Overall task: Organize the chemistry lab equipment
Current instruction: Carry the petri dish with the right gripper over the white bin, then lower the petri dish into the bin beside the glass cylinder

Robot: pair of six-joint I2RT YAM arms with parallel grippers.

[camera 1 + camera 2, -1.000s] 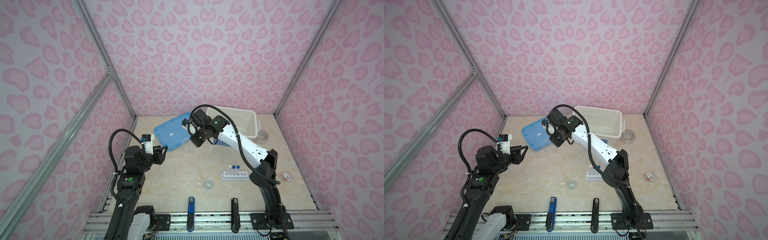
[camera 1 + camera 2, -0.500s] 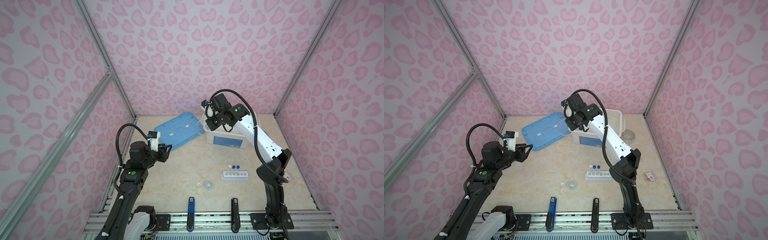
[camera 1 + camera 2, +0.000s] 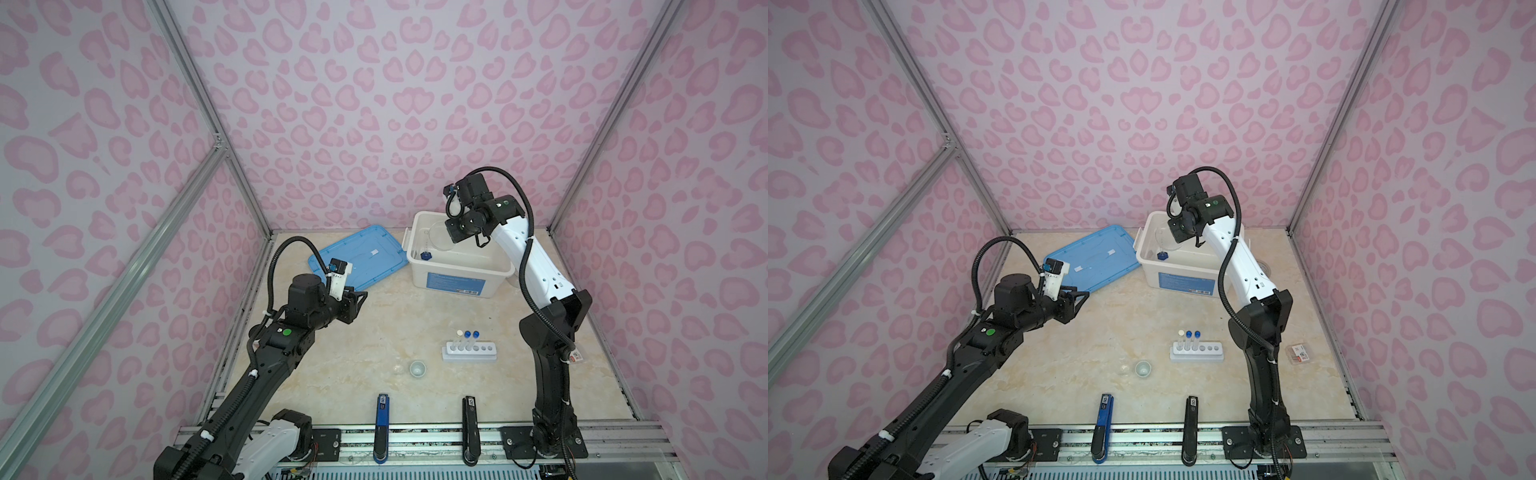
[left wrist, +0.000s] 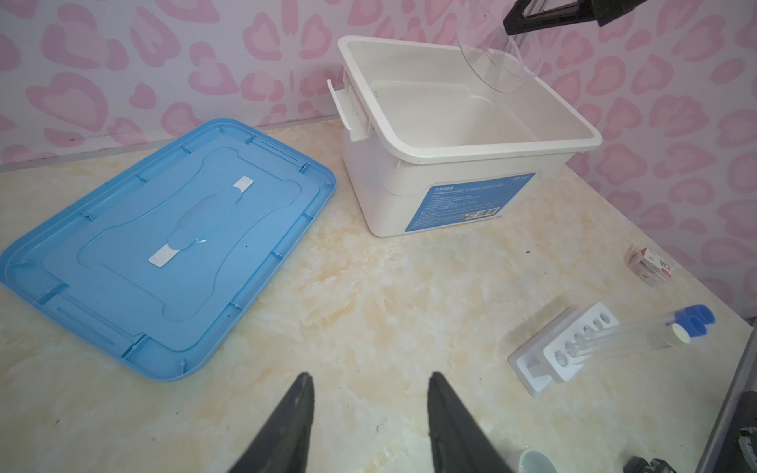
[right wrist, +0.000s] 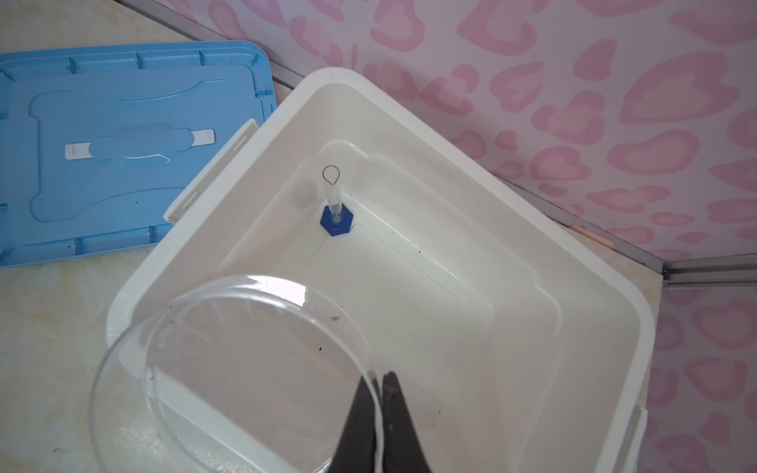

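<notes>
My right gripper [image 5: 379, 374] is shut on the rim of the clear round dish [image 5: 229, 368], holding it tilted above the open white bin [image 3: 457, 266]. In both top views the dish [image 3: 440, 237] hangs over the bin's left half. A tiny blue-based cylinder [image 5: 336, 213] stands upright on the bin floor near a corner. On the table the white six-hole rack [image 3: 469, 353] holds three capped tubes [image 3: 467, 338], one white and two blue. A small white cup [image 3: 417, 368] stands left of the rack. My left gripper [image 4: 370, 379] is open and empty over bare table, near the blue lid [image 3: 361, 257].
The blue lid lies flat left of the bin, against the back wall. A small clear box with a red label [image 3: 1300, 354] sits by the right arm's base. A blue tool [image 3: 382, 419] and a black tool [image 3: 469, 419] lie at the front edge.
The right arm has swung from over the blue lid to above the bin, carrying the dish with it. The left arm has shifted right.
</notes>
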